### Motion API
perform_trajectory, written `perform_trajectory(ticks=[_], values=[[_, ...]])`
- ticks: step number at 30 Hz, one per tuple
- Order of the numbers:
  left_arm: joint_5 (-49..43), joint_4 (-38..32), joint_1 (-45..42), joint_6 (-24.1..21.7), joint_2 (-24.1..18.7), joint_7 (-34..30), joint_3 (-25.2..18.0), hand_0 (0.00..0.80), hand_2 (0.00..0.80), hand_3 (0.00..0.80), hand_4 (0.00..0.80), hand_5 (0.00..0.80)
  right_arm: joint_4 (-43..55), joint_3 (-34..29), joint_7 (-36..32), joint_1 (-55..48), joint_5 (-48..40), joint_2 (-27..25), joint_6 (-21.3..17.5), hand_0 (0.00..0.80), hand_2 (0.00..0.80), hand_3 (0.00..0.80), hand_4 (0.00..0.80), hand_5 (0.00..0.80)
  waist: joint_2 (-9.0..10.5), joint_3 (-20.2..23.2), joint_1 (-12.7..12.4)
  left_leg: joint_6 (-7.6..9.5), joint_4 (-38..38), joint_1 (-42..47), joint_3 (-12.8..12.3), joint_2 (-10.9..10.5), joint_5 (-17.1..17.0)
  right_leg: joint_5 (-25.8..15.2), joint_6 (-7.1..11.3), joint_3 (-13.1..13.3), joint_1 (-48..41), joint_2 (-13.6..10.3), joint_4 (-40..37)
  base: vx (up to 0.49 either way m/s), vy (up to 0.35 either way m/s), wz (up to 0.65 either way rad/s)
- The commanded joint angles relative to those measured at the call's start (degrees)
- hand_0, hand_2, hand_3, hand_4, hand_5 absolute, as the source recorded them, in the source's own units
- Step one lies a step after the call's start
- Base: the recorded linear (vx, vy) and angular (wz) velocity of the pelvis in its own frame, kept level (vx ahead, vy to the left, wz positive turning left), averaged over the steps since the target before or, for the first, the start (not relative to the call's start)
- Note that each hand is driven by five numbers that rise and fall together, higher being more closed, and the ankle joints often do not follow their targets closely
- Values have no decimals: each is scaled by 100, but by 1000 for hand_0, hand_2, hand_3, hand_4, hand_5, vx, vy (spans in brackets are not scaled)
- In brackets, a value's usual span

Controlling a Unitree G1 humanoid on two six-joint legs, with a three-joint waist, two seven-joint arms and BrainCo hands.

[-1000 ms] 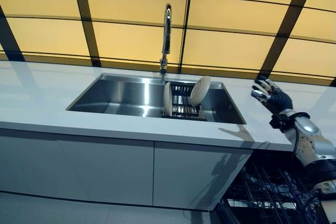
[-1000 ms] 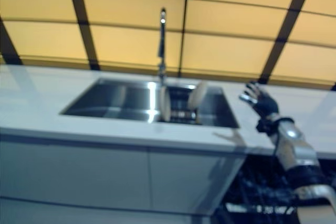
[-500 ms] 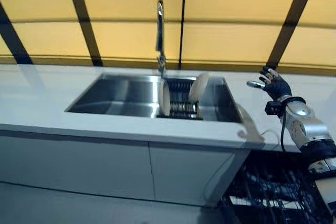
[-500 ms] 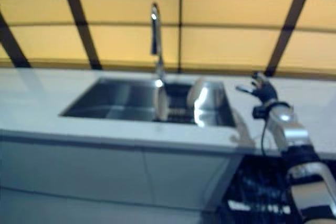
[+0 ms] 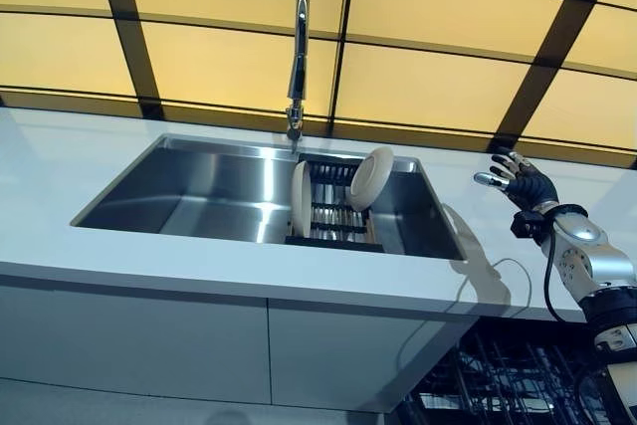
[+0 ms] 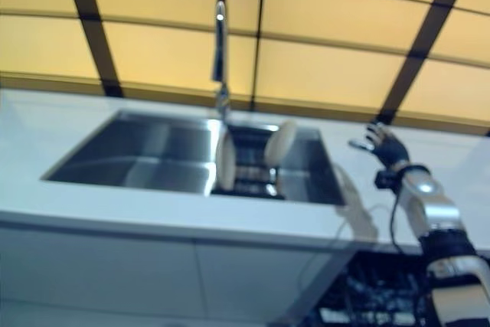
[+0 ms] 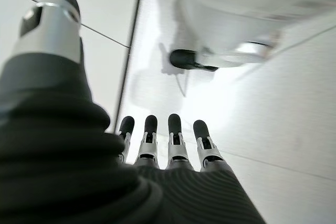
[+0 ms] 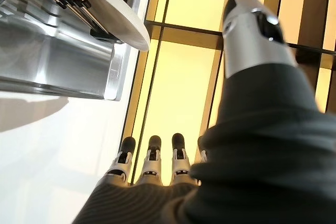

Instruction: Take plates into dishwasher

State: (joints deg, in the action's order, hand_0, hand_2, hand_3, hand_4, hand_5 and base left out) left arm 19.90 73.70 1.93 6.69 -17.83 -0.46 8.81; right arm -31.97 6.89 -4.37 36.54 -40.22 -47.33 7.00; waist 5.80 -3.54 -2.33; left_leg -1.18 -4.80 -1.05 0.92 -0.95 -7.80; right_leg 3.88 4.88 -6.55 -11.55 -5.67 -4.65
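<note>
Taking the brushed-steel sink (image 5: 189,196) as the landmark, its left part shows nothing inside, and the tall chrome tap (image 5: 298,57) rises from its back rim, on the pale white desk (image 5: 60,156) that surrounds it. Inside the sink's right part sits a dark slatted dish rack (image 5: 333,214), and it carries both task things: a round cream plate standing upright on edge (image 5: 300,198) at the rack's left side, and a second round cream plate leaning tilted (image 5: 370,178) at the rack's back right, apart from the first. To the right of the sink, above the desk and well clear of the basin's rim, the right hand (image 5: 522,182) is raised with its fingers (image 8: 152,157) straight and spread, holding nothing; the leaning plate lies to the left of those fingers, its face turned roughly toward them, and is the nearer of the two. Below the desk, under the sink's right end, the dark wire dishwasher rack (image 5: 498,385) stands pulled out; nothing can be made out in the part that shows. The left hand (image 7: 168,145) appears only in its own wrist view, fingers straight and empty, so the right hand is judged the one placed for the reach.
</note>
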Motion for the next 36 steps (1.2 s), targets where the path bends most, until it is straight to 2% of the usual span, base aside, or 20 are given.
perform_trajectory(ticks=[1,9,11,13,14,15,16,17,18,20,21,23,24,26,27,28,31,36], values=[[-35,251,181,-80,-20,-39,224,0,0,0,0,0,42,37,84,634,-251,-193,-236,0,0,0,0,0,51,157,-169,-144,255,-76,-154,300,336,-510,75,167,461,-40,332,49,7,4],[-23,236,157,-175,8,-53,213,0,0,0,0,0,86,8,128,571,-317,-138,-308,0,0,0,0,0,120,49,-218,-108,566,-49,-134,279,576,-564,126,161,444,-164,320,54,34,5],[-6,205,184,-173,14,-28,229,0,0,0,0,0,92,-17,144,526,-274,-98,-341,0,0,0,0,0,131,17,-223,-72,620,-45,-134,267,630,-571,164,172,445,-207,358,63,76,0],[-75,194,201,-178,-43,-44,252,0,0,0,0,0,73,-20,209,498,-256,-54,-378,0,0,0,0,0,129,9,-254,41,654,-72,-116,218,663,-451,220,199,419,-276,595,66,77,0],[-127,192,197,-178,-92,-82,259,0,0,0,0,0,79,-34,231,468,-259,-42,-388,0,0,0,0,0,144,16,-253,113,641,-78,-96,156,652,-534,289,205,507,-343,883,54,86,2],[-174,167,178,-189,-146,-120,286,0,0,0,0,0,100,-38,255,430,-226,-22,-407,0,0,0,0,0,133,-10,-217,190,603,-46,-69,89,627,-879,361,242,773,-458,1434,31,78,2],[-190,156,170,-199,-166,-136,299,0,0,0,0,0,112,-37,264,411,-205,-16,-420,0,0,0,0,0,108,-27,-199,215,582,-29,-59,75,615,-1054,380,270,944,-507,1736,40,142,-1],[-209,151,169,-219,-219,-211,337,0,0,0,0,0,155,-41,281,344,-160,-11,-478,0,0,0,0,0,-47,-120,-135,250,551,51,3,105,611,-1400,361,351,1419,-540,2543,77,166,5],[-252,151,171,-222,-273,-287,361,0,0,0,0,0,184,-44,297,281,-124,3,-540,0,0,0,0,0,-156,-201,-93,261,524,135,47,103,623,-1520,328,414,1776,-511,3025,102,161,12],[-246,158,182,-210,-351,-337,371,0,0,0,0,0,233,-47,311,245,-105,-9,-535,0,0,0,0,0,-224,-279,-9,251,449,271,86,82,619,-1555,306,433,2002,-401,3104,156,61,27],[-206,169,197,-199,-393,-348,350,0,0,0,0,0,269,-57,348,238,-63,-34,-474,0,0,0,0,0,-214,-300,78,238,362,385,146,15,633,-1514,291,444,2111,-242,2847,216,-9,34],[-198,159,206,-165,-390,-326,308,0,0,0,0,0,298,-79,394,245,-27,-69,-389,0,0,0,0,0,-166,-325,208,222,225,581,274,-85,696,-1435,252,355,2172,-74,2144,238,-107,31],[-144,143,239,-197,-344,-269,324,0,0,0,0,0,248,-63,432,308,36,-102,-387,0,0,0,0,0,-111,-358,328,214,136,746,353,-167,793,-1450,264,240,2322,70,1374,167,-137,23],[-48,109,336,-169,-313,-186,368,0,0,0,0,0,226,-48,534,373,-10,-76,-397,0,0,0,0,0,-119,-385,324,250,169,645,413,-170,806,-1217,155,247,2195,171,1234,29,-107,25],[215,66,404,-134,-234,-26,323,0,0,0,0,0,336,-42,641,368,72,-16,-277,0,0,0,0,0,-115,-393,347,232,179,561,402,-158,759,-1159,101,358,2070,277,1052,14,-115,41],[253,37,405,-88,-181,-18,229,0,0,0,0,0,388,-30,689,354,166,49,-212,0,0,0,0,0,-102,-362,318,194,102,589,314,-126,727,-1157,107,235,1890,248,846,39,-88,45],[-38,80,383,-123,-84,-82,228,0,0,0,0,0,428,-29,754,284,126,143,-158,0,0,0,0,0,-57,-297,307,188,44,610,205,-100,730,-1162,78,267,1589,293,500,82,-73,45],[141,167,294,-173,33,86,193,0,0,0,0,0,238,70,712,311,156,248,-53,0,0,0,0,0,-11,-170,247,119,-13,601,-34,-38,756,-1206,71,249,1271,298,45,52,-44,-12]])
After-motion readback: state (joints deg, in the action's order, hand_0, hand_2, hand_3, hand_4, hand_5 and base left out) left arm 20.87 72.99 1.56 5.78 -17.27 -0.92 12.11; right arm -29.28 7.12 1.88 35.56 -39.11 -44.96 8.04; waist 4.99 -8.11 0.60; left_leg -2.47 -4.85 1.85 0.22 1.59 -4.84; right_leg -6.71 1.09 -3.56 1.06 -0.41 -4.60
